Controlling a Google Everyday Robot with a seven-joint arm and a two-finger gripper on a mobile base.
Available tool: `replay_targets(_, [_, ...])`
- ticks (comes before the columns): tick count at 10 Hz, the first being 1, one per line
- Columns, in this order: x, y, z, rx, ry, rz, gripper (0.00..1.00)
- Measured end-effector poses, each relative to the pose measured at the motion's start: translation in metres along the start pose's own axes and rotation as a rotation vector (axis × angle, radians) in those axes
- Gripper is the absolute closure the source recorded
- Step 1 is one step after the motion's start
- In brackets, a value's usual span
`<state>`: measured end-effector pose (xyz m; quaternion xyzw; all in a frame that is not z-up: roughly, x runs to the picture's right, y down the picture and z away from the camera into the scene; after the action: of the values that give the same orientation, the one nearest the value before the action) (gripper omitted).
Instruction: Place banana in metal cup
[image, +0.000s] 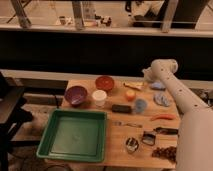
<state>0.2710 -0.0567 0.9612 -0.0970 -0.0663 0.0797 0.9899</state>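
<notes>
Wooden table (116, 145) carries a green tray (75, 135) at lower left, purple bowl (76, 95), red bowl (104, 82), white cup (99, 97), banana (132, 86) at upper right, and metal cup (131, 145) at bottom. The gripper (145, 76) is at the table's upper right edge.

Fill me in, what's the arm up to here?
The robot's arm reaches across to the table's far side, its gripper still well above the table near the banana. The metal cup stands near the front edge, right of the green tray, far from the banana. The banana is not in the cup yet.
</notes>
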Motion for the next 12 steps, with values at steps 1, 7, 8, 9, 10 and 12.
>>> replay_targets(1, [-0.001, 0.005, 0.015, -0.002, -0.006, -0.016, 0.2])
replay_targets(7, [0.008, 0.008, 0.022, -0.002, -0.002, -0.067, 0.2])
replay_targets(8, [0.008, 0.005, 0.019, 0.005, 0.001, -0.074, 0.2])
replay_targets(9, [0.008, 0.005, 0.018, 0.008, 0.004, -0.076, 0.2])
replay_targets(10, [0.005, 0.003, 0.017, 0.01, 0.003, -0.077, 0.2])
replay_targets(12, [0.0, 0.002, 0.033, 0.008, 0.0, -0.08, 0.2])
